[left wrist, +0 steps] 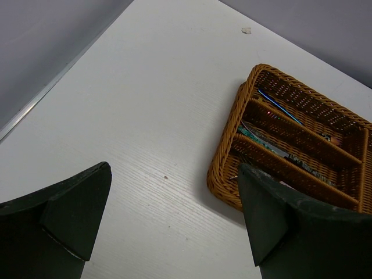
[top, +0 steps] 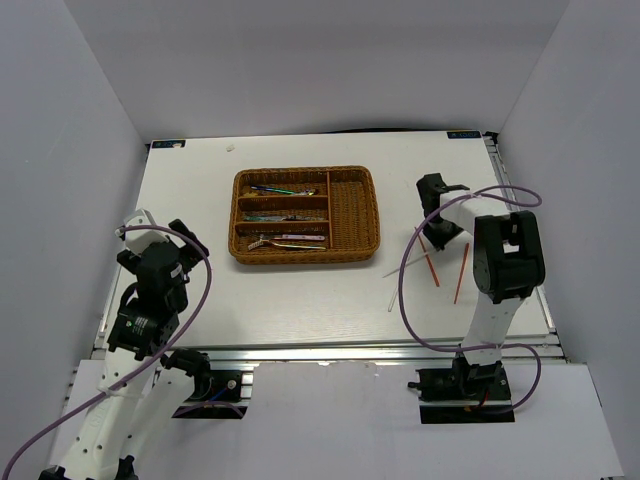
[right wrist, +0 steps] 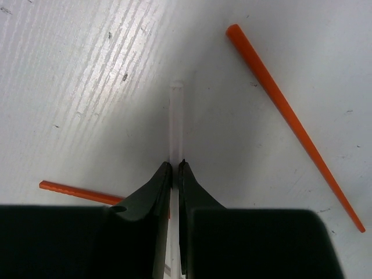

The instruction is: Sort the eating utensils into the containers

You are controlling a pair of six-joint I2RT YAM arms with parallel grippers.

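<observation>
– Table point(top: 300, 310) layout?
– Tray point(top: 355, 215) centre-far, cutlery point(top: 285, 240) in its left slots.
– Grippers?
– L gripper point(left wrist: 174, 168) near-left of tray, fingers wide apart, nothing btwn. R gripper point(right wrist: 175, 165) right of tray, pinched on white chopstick point(right wrist: 176, 116) lying on table.
– Rest?
– Orange chopsticks point(right wrist: 290, 122) flat either side of it.

The wicker tray point(top: 355, 215) is golden brown in a tight woven pattern; the cutlery point(top: 283, 190) in it gleams iridescent blue, green and pink; the orange chopstick point(right wrist: 290, 116) is bright and plain; the white chopstick point(right wrist: 176, 116) is pale, almost translucent; the table point(right wrist: 87, 70) is white with fine grey streaks; the cable point(top: 402, 285) is purple.
</observation>
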